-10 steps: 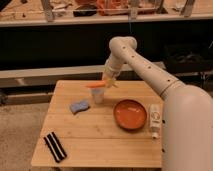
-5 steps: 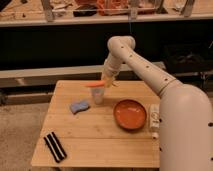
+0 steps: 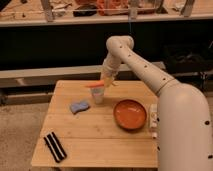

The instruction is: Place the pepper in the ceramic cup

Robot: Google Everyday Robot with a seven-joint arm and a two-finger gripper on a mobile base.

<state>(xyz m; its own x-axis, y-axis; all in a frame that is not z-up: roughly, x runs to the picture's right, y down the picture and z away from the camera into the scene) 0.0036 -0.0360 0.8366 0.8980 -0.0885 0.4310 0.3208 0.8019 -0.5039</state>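
Observation:
The orange pepper (image 3: 94, 84) is held level just above the small whitish-grey ceramic cup (image 3: 98, 95), which stands upright on the wooden table (image 3: 100, 135) near its back middle. My gripper (image 3: 107, 81) is at the end of the white arm, right of the pepper and just above and behind the cup, holding the pepper's right end.
An orange-red bowl (image 3: 130, 114) sits right of the cup. A blue sponge (image 3: 79, 106) lies left of the cup. A black striped packet (image 3: 55, 146) lies at the front left. A white labelled bottle (image 3: 153, 119) lies at the right edge, behind my arm. A dark shelf runs behind the table.
The arm and pepper stay almost still over the cup; the pepper seems slightly lower and closer to the cup's rim.

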